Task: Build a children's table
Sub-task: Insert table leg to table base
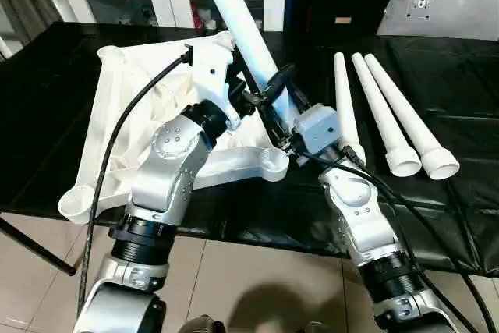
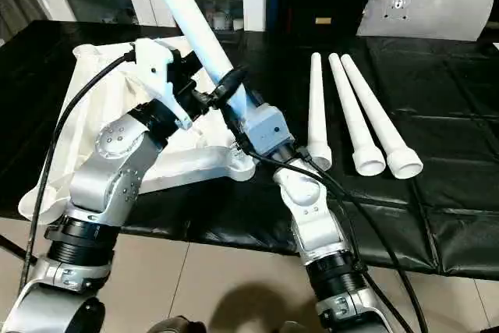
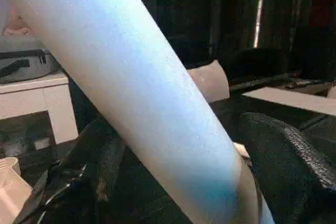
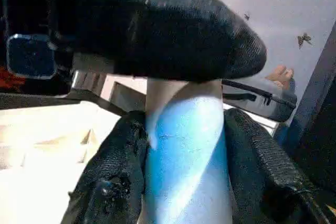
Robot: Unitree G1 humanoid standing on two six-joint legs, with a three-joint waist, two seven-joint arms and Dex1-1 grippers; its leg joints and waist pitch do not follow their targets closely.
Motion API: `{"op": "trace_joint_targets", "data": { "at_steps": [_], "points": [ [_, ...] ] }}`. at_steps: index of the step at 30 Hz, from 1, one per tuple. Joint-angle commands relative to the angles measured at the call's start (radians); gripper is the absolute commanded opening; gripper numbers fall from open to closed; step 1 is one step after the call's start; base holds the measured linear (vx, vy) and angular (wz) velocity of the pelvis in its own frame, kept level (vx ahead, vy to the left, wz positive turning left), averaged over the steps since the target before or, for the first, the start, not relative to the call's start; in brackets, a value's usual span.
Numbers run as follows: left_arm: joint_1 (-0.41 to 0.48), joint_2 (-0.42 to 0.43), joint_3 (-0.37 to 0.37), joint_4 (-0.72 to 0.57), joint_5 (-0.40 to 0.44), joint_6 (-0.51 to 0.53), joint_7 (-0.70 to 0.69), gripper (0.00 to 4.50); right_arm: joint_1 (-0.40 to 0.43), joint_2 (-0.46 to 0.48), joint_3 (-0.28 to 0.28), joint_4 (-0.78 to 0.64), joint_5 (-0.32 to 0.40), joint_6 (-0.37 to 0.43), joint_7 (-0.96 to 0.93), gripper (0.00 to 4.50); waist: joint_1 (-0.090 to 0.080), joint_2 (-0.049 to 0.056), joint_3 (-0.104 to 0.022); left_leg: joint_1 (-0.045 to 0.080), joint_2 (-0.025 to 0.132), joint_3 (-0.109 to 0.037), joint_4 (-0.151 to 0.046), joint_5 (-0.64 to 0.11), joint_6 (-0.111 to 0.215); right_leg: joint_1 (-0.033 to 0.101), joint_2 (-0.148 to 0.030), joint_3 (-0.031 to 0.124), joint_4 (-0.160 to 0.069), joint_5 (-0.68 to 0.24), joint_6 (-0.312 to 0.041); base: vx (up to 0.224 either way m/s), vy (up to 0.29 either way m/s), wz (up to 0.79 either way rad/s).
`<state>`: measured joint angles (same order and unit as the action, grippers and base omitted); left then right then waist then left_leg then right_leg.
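A white leg (image 1: 242, 29) slanted up toward the frame's top center, held above the upturned tabletop (image 1: 117, 130) at center left on the black counter (image 1: 460, 216). The right end effector (image 4: 184, 171) was clamped on the leg, fingers (image 4: 262, 166) pressing both sides. The left end effector (image 1: 257, 99) met the same leg, but its closure could not be told. 3 more legs (image 1: 390, 115) lay side by side at right. No readable writing showed.

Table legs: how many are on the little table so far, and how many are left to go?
None looks fitted yet. The tabletop lies upside down, and its near corner socket is empty. Both the left gripper and the right gripper hold one leg, tilted above the tabletop. Three more legs lie waiting on the black work surface.
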<state>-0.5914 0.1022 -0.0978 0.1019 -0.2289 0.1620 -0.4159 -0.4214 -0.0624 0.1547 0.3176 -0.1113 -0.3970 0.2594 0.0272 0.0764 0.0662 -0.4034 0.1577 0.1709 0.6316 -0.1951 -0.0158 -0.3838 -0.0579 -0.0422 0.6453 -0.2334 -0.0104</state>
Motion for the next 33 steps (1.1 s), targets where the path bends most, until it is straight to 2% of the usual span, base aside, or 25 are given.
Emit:
{"op": "trace_joint_targets", "data": {
  "at_steps": [1, 2, 10, 11, 12, 20, 27, 33],
  "points": [
    [0.005, 0.003, -0.025, 0.016, 0.022, -0.019, -0.023, 3.43, -0.015, 0.003, 0.008, 0.002, 0.007, -0.010, 0.003, 1.84, -0.007, -0.005, -0.077, 0.022, 0.068, -0.028, -0.076, -0.131, 0.077, 0.044, -0.083, 0.047, -0.076, 0.023, -0.244, 0.000, 0.000, 0.00],
    [0.003, 0.002, -0.024, 0.028, 0.028, -0.024, -0.022, 3.33, -0.014, 0.003, 0.009, 0.003, 0.007, -0.012, 0.003, 1.84, -0.006, -0.001, -0.078, 0.023, 0.068, -0.028, -0.075, -0.132, 0.077, 0.044, -0.083, 0.047, -0.076, 0.025, -0.245, 0.000, 0.000, 0.00],
    [-0.001, 0.014, -0.023, 0.059, 0.039, -0.038, -0.032, 2.79, -0.001, -0.002, 0.010, 0.011, 0.006, -0.024, 0.007, 1.84, -0.006, -0.002, -0.078, 0.023, 0.069, -0.028, -0.077, -0.144, 0.072, 0.045, -0.083, 0.047, -0.075, 0.032, -0.252, 0.000, 0.000, 0.00],
    [-0.001, 0.014, -0.021, 0.060, 0.031, -0.030, -0.041, 2.75, -0.001, -0.002, 0.010, 0.011, 0.005, -0.024, 0.007, 1.84, -0.006, -0.002, -0.078, 0.023, 0.069, -0.029, -0.077, -0.145, 0.073, 0.044, -0.083, 0.047, -0.076, 0.031, -0.252, 0.000, 0.000, 0.00],
    [0.000, 0.011, -0.017, 0.060, 0.019, -0.021, -0.049, 2.71, -0.001, -0.002, 0.011, 0.012, 0.004, -0.024, 0.006, 1.84, -0.006, 0.003, -0.077, 0.024, 0.069, -0.028, -0.078, -0.151, 0.070, 0.043, -0.083, 0.046, -0.076, 0.028, -0.253, 0.000, 0.000, 0.00],
    [0.010, -0.050, 0.018, 0.025, -0.108, 0.071, -0.069, 2.30, -0.002, -0.003, 0.017, 0.019, -0.005, -0.033, 0.004, 1.84, -0.006, 0.001, -0.078, 0.024, 0.068, -0.027, -0.076, -0.149, 0.070, 0.044, -0.083, 0.047, -0.075, 0.040, -0.266, 0.000, 0.000, 0.00],
    [0.018, -0.071, 0.025, 0.019, -0.134, 0.114, -0.065, 2.03, -0.002, -0.007, 0.020, 0.019, -0.004, -0.033, 0.008, 1.84, -0.007, -0.004, -0.077, 0.022, 0.068, -0.027, -0.076, -0.145, 0.084, 0.046, -0.082, 0.047, -0.077, 0.030, -0.264, 0.000, 0.000, 0.00],
    [0.027, -0.094, 0.067, 0.006, -0.207, 0.174, -0.059, 1.97, 0.003, -0.004, 0.031, 0.028, -0.005, -0.034, 0.019, 1.84, -0.006, -0.004, -0.075, 0.022, 0.067, -0.025, -0.076, -0.153, 0.080, 0.044, -0.082, 0.047, -0.079, 0.006, -0.265, 0.000, 0.000, 0.00]
  ]
}}
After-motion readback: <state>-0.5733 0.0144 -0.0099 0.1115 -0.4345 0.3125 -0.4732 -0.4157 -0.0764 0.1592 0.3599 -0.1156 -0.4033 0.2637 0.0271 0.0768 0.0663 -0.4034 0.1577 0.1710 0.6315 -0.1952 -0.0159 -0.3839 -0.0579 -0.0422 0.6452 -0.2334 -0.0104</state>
